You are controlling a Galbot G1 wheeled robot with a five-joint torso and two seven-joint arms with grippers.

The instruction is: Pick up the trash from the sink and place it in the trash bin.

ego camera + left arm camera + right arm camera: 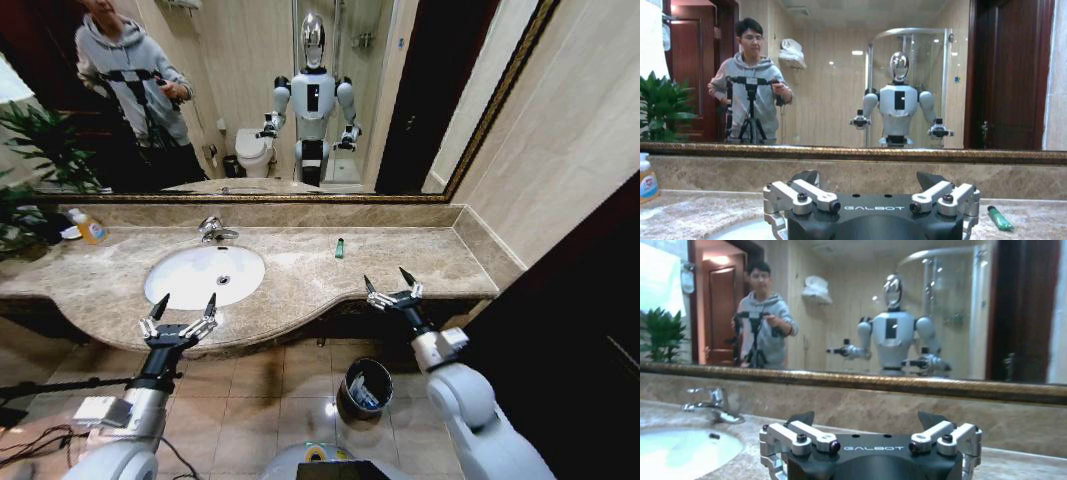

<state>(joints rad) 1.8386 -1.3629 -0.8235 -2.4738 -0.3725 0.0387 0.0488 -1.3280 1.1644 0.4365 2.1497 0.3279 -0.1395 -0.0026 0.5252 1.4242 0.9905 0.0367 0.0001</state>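
Observation:
The white oval sink (180, 285) is set in the marble counter, and its basin shows nothing but the drain. A tiny green tube (340, 248) lies on the counter to the right of the sink, also seen in the left wrist view (999, 218). The dark round trash bin (350, 398) stands on the floor below the counter edge, with pale items inside. My left gripper (187, 300) hovers open at the sink's front rim, holding nothing. My right gripper (386, 277) is open over the counter's front edge, right of the sink. The sink's rim (680, 450) shows in the right wrist view.
A chrome faucet (215, 230) stands behind the basin. An orange-yellow bottle (90, 228) and a plant sit at the far left of the counter. A large mirror backs the counter. A wall closes the right end, and cables lie on the floor at the left.

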